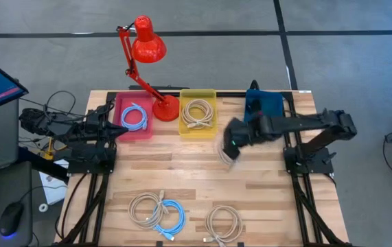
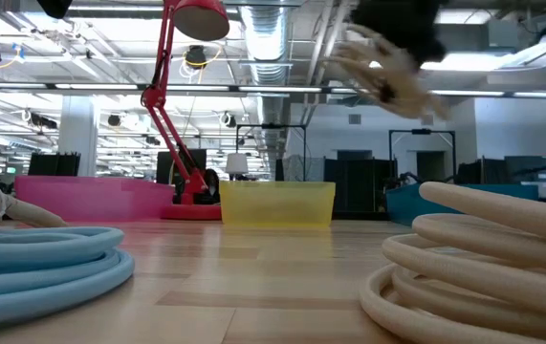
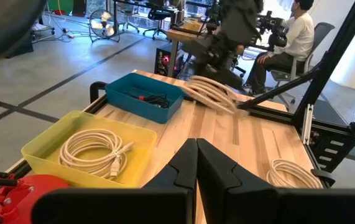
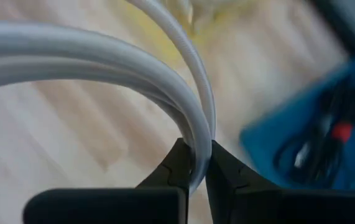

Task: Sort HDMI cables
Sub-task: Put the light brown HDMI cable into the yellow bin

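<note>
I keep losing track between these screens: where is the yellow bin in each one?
High view: yellow bin at the table's far edge, between the pink bin and blue bin.
Low view: centre, far back.
Left wrist view: lower left, holding a beige cable.
Right wrist view: not clearly in it.
Shared landmark: the red lamp.

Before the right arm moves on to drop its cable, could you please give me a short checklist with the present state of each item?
1. Right gripper shut on the beige cable: ok.
2. Cable lifted off the table: ok, it hangs in the air in the low view.
3. Yellow bin holds only a beige coil: ok.
4. Gripper over the yellow bin: not ok, it is beside it.
5. Left gripper shut, waiting near the pink bin: ok.
</note>
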Tool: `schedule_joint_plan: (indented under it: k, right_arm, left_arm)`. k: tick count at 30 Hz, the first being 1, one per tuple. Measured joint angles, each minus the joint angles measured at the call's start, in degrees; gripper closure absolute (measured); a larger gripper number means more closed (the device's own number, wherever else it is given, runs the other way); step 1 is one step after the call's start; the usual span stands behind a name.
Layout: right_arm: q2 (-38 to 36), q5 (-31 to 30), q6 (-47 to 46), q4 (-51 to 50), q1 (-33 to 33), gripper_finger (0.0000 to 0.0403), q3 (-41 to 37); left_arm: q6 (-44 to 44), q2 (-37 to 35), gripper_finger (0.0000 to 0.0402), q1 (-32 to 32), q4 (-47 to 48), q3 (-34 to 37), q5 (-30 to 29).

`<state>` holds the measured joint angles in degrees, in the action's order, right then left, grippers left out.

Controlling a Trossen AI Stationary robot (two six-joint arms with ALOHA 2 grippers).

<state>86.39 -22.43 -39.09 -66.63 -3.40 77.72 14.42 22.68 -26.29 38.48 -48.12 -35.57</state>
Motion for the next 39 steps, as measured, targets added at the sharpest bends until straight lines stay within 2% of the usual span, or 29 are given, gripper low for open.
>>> schedule_joint_plan:
  k: [7, 13, 18, 27, 39]
  right_arm:
    - [7.93, -0.27, 15.11, 12.90, 9.40, 0.0389, 9.26]
    - [16.41, 0.06, 21.78, 15.79, 14.27, 0.0389, 17.65]
    - [22.91, 0.29, 23.15, 16.39, 17.33, 0.0389, 22.37]
    - [31.75, 0.32, 23.16, 16.60, 20.70, 0.0389, 23.91]
    - [34.95, -0.14, 21.46, 21.13, 25.00, 0.0389, 23.91]
  left_arm:
    - [0.00, 0.00, 0.0396, 0.00, -0.02, 0.00, 0.00]
    - [0.02, -0.01, 0.0396, -0.02, -0.09, 0.00, -0.01]
    - [0.02, 0.03, 0.0396, -0.02, -0.15, 0.00, 0.00]
    - [0.02, 0.42, 0.0396, 0.00, -0.09, 0.00, 0.00]
    - [0.02, 0.42, 0.0396, 0.00, -0.12, 0.00, 0.00]
